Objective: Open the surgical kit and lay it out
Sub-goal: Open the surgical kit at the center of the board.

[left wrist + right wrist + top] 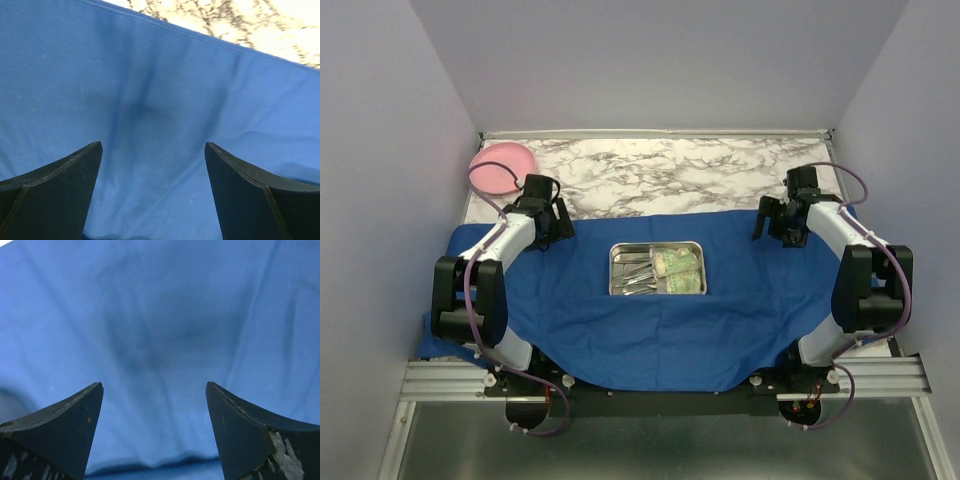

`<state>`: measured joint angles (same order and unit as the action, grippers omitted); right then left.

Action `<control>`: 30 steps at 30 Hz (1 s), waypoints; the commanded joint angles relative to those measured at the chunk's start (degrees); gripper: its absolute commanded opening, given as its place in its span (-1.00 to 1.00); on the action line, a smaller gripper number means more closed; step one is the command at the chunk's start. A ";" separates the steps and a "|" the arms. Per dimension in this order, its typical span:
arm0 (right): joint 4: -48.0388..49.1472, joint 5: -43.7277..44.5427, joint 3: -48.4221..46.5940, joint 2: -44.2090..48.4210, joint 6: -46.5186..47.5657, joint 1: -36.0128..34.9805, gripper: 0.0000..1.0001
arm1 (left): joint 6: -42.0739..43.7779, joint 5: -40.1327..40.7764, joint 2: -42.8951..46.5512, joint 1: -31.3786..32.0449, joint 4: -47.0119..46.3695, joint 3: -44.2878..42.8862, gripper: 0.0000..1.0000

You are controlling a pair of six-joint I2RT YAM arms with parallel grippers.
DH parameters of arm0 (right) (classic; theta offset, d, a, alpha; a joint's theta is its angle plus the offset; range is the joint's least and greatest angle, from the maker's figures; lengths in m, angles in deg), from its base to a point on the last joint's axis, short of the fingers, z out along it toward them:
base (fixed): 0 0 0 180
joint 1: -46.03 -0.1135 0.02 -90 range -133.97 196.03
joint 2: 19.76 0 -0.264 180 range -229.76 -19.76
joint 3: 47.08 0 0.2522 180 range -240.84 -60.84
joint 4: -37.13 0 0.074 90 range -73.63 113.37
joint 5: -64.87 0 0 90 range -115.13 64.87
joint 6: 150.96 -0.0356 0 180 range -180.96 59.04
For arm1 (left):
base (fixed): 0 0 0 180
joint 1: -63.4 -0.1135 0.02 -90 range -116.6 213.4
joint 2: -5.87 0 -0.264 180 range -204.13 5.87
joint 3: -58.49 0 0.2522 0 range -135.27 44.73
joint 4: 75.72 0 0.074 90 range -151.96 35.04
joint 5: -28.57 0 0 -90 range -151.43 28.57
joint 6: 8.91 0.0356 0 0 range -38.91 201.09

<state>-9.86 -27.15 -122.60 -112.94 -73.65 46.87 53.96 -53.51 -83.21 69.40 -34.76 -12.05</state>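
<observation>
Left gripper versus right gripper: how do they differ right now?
The left gripper hangs by the blue cloth's far edge, marble tabletop showing beyond; the right gripper sees almost only cloth. The left gripper is near the pink dish; the right gripper is across the cloth from it. The right gripper's fingers are scuffed whitish; the left gripper's fingers look clean. Both are open, empty, over cloth.

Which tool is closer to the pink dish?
The left tool: the pink dish lies just behind it; the right tool is across the blue cloth.
</observation>
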 commanded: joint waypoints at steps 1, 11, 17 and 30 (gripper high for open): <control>1.77 -1.05 -2.75 -4.27 3.37 0.56 0.81 | 3.05 3.68 -1.10 -0.29 -2.15 0.26 0.82; -0.61 1.40 -4.60 -10.52 1.26 0.48 0.77 | 1.91 3.06 -7.51 -0.46 -2.06 -0.44 0.78; -0.69 4.39 -4.78 -11.93 2.40 0.56 0.76 | 1.73 2.36 -8.83 -0.55 -2.50 0.26 0.75; -2.27 3.69 -5.83 -13.33 3.63 0.56 -0.15 | 1.47 1.74 -10.32 -0.55 -3.47 2.28 0.14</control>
<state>-10.73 -23.98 -127.34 -123.70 -70.33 47.25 55.36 -51.83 -90.80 69.12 -37.69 -11.74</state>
